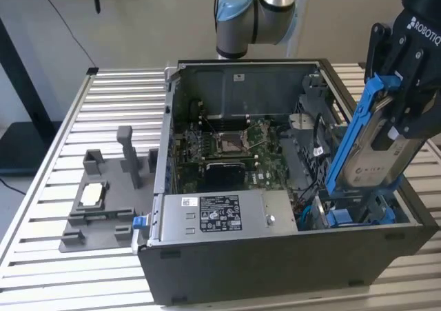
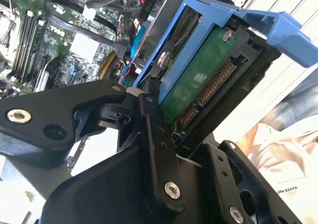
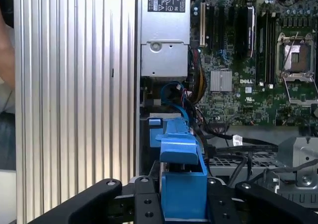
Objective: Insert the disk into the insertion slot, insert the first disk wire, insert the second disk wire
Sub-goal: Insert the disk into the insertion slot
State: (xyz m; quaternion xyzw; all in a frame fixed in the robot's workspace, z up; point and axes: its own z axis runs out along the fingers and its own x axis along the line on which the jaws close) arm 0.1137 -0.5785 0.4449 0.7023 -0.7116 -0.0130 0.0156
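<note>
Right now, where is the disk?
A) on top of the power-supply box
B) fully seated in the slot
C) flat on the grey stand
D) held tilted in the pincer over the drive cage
D: in the exterior view the pincer grips the disk, which is tilted, with most of it above the insertion slot.

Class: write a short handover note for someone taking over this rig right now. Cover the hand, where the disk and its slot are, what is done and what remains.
The hand is shut on the disk.
The disk hangs tilted over the insertion slot, at the exterior view's right of the computer case.
Done: the disk is lifted and at the slot.
Left: the disk is not seated. Its connector is bare with nothing plugged in, so both wire steps remain.
</note>
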